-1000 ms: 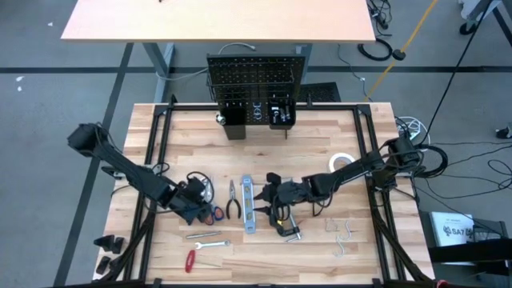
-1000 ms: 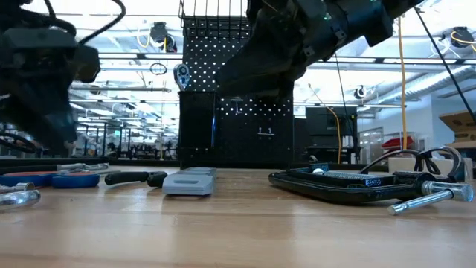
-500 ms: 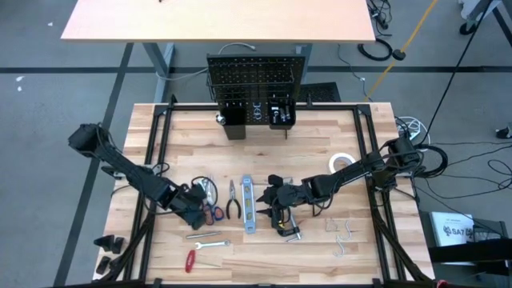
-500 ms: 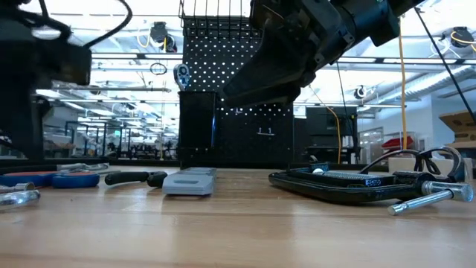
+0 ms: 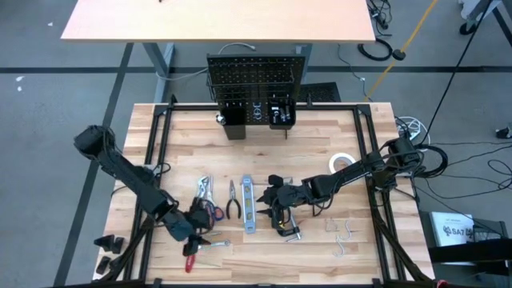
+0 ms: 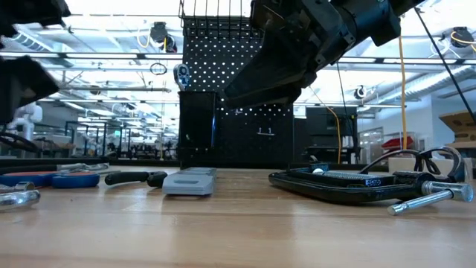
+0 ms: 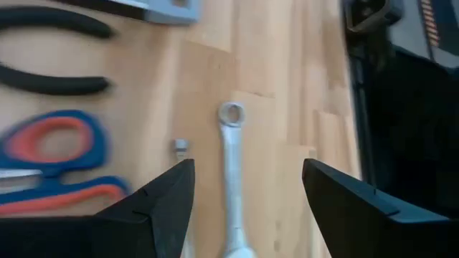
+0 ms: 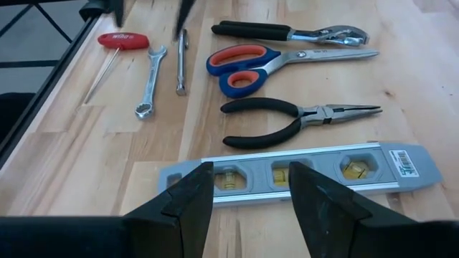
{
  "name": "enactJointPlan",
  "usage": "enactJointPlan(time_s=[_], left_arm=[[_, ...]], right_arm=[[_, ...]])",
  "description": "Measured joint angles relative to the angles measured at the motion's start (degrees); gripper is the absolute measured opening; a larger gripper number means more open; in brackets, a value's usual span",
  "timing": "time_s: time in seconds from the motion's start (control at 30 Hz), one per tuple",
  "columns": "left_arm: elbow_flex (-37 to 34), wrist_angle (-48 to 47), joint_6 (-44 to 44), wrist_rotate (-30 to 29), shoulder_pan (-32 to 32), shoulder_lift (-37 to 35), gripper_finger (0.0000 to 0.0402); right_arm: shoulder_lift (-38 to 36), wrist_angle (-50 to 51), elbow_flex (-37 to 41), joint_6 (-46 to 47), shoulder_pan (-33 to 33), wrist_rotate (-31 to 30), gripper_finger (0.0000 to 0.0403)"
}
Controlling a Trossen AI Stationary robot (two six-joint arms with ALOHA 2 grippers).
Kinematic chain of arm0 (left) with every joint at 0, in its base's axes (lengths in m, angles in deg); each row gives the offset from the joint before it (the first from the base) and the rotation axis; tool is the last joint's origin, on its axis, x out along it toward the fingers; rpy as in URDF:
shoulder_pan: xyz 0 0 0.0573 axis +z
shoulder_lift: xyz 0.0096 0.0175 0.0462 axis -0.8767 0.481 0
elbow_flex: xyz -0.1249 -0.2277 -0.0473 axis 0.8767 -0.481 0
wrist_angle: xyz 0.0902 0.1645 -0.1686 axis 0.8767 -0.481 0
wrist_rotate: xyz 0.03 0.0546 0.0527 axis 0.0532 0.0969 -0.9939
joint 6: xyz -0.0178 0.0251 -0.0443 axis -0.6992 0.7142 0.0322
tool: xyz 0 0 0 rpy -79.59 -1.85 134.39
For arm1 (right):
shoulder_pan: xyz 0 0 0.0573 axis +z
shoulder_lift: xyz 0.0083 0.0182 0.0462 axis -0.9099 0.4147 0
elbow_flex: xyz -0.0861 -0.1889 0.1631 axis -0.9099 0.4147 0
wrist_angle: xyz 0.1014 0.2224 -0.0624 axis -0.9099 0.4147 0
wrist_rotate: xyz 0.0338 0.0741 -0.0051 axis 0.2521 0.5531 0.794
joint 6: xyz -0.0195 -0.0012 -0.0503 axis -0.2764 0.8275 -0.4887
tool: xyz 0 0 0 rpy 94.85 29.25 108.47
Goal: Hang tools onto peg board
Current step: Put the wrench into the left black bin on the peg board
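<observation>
Left gripper [image 7: 244, 208] moved nearer front edge, over wrench [image 7: 233, 179], jaws wide, empty; right gripper [image 8: 251, 193] jaws parted, empty; level [image 8: 301, 175] label unreadable.

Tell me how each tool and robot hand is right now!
Left gripper: fingers open, above the wrench, holding nothing.
Right gripper: fingers apart, empty, just right of the level.
Scissors: blades shut, flat.
Needle-nose pliers: tips shut, flat.
Peg board: upright.

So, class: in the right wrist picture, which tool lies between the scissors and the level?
The black-handled needle-nose pliers lie between the scissors and the level, seen in the right wrist view.
</observation>
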Motion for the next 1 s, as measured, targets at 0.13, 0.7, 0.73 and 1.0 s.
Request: enactJointPlan(time_s=[0.13, 0.7, 0.73, 1.0], left_arm=[[2.04, 2.3, -0.03, -0.03, -0.96, 5.58, 0.0251], [14.26, -8.95, 4.34, -3.31, -1.68, 21.96, 0.0162], [14.29, -9.02, 4.38, -3.94, -1.74, 22.29, 0.016], [14.96, -11.21, 6.06, -7.63, -2.69, 26.63, 0.0122]], right_arm=[[0.0, -0.07, 0.0, 0.0, 0.0, 0.0, 0.0173], [0.0, -0.95, 0.02, 0.05, 0.05, 0.06, 0.0173], [0.0, -0.95, 0.02, 0.05, 0.13, 0.06, 0.0173], [0.0, -0.94, 0.02, -0.83, 0.33, 0.04, 0.0173]])
